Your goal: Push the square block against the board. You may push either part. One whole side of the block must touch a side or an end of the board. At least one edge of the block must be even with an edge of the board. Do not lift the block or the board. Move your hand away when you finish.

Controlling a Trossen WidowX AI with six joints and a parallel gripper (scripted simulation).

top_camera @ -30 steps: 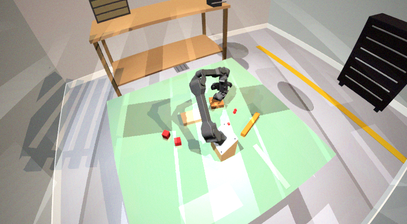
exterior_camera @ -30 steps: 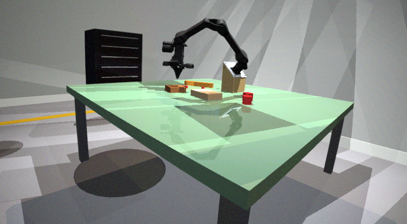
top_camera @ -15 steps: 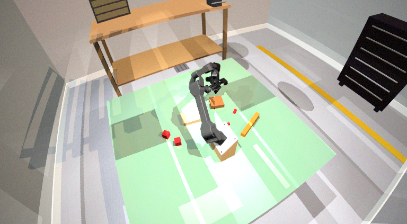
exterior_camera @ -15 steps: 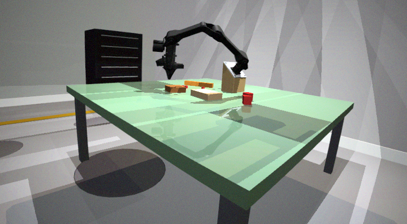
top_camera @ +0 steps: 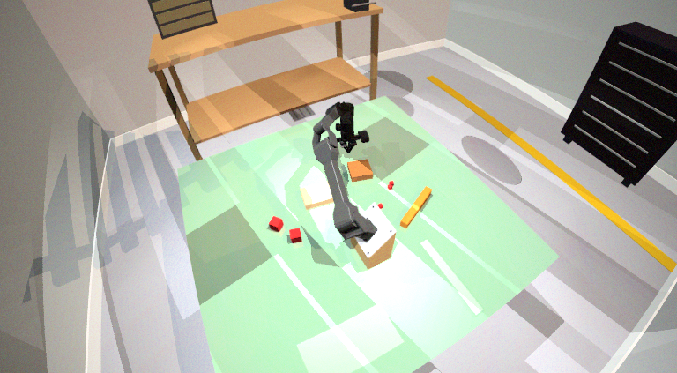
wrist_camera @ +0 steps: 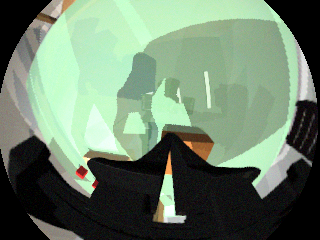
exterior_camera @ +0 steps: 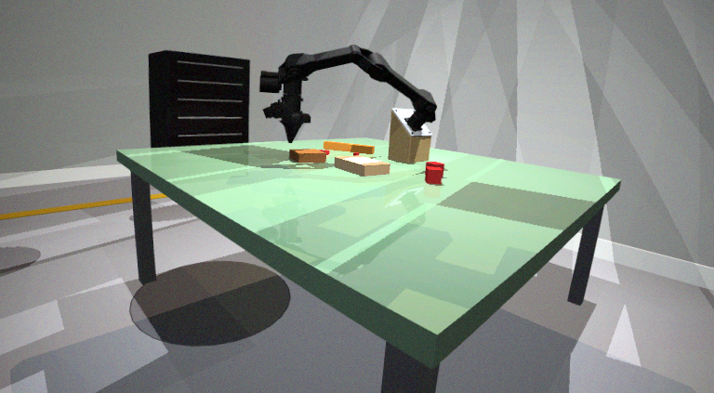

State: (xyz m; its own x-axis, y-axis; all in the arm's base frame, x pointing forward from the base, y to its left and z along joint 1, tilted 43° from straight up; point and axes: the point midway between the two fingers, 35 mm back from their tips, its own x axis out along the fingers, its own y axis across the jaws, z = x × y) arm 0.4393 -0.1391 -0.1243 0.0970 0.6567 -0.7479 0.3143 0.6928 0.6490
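Observation:
The square block (top_camera: 360, 169) (exterior_camera: 308, 155) (wrist_camera: 197, 145) is orange-brown and lies flat on the green table. The board (top_camera: 316, 196) (exterior_camera: 376, 170) (wrist_camera: 105, 155) is pale wood and lies flat to the block's left in the top view. Part of the board is hidden behind the arm there. The exterior view shows them apart. My gripper (top_camera: 349, 150) (exterior_camera: 290, 141) (wrist_camera: 170, 136) is shut and empty. Its tips point down above the table, off the block's far side from the arm's base, and do not touch the block.
Two red cubes (top_camera: 275, 223) (top_camera: 295, 235) lie left of the arm's wooden base (top_camera: 376, 255) (exterior_camera: 410, 150). A yellow-orange bar (top_camera: 415, 207) (exterior_camera: 337, 147) lies right of it. Small red pieces (top_camera: 390, 184) (top_camera: 380, 205) lie between the block, the bar and the base.

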